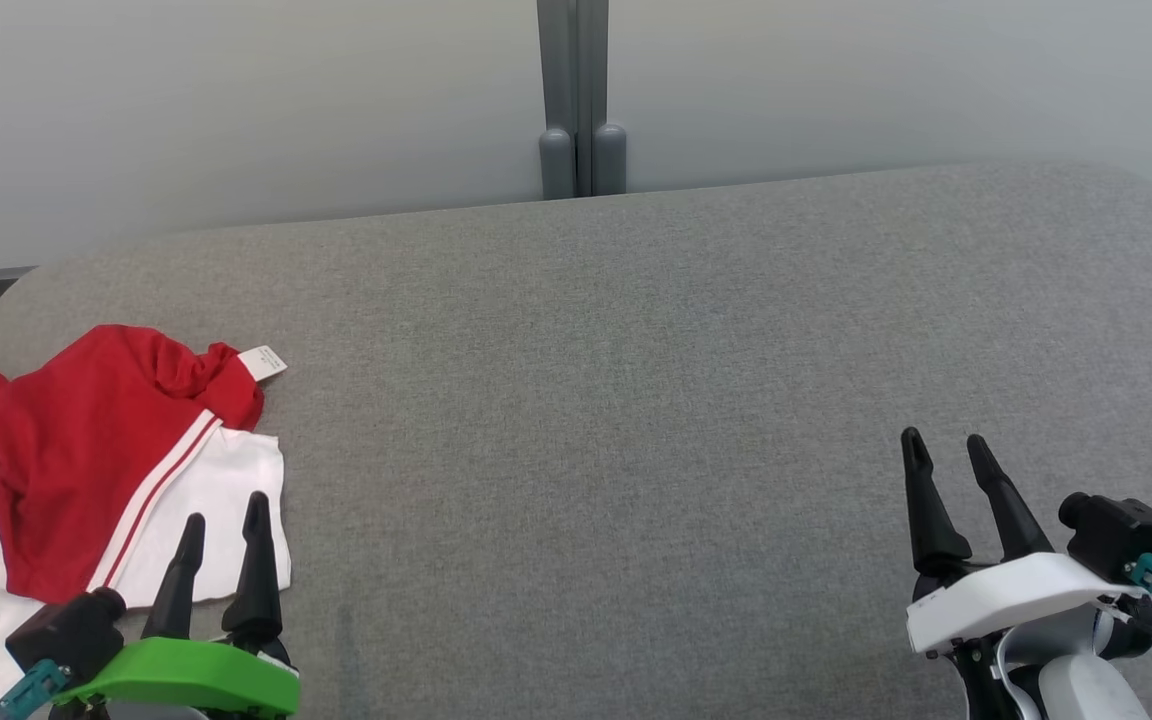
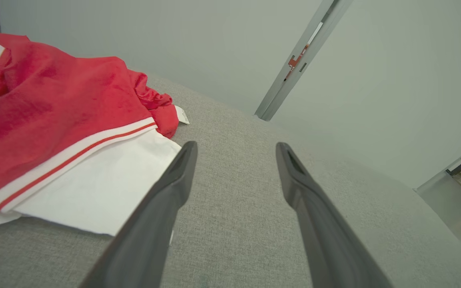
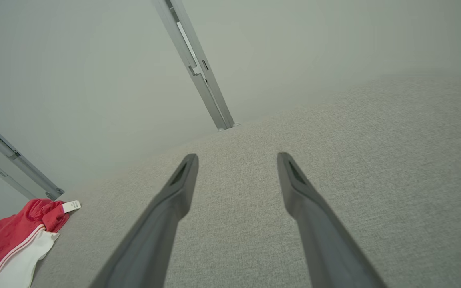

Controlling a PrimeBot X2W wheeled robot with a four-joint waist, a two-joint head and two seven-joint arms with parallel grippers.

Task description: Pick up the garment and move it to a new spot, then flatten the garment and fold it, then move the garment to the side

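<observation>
Garment (image 1: 86, 460): red-white, crumpled at 8 o'clock on the counter (image 1: 636, 400). Left tool (image 1: 226, 508), right tool (image 1: 944, 438): both released, empty. Step: first pickup, judged pending; next likely calls for a near-side pinch on the cloth.

The garment (image 1: 86, 450) is bright red with a plain white part. Where the two colours meet there are white bands with a thin red line inside. Its label (image 1: 263, 362) is white. The padded surface (image 1: 636, 400) is a speckled mid grey. The left gripper (image 1: 226, 510) is black with a green cover (image 1: 196, 675), and the right gripper (image 1: 944, 438) is black with a white cover (image 1: 1006, 590). The wall (image 1: 236, 100) is pale grey-green.
</observation>
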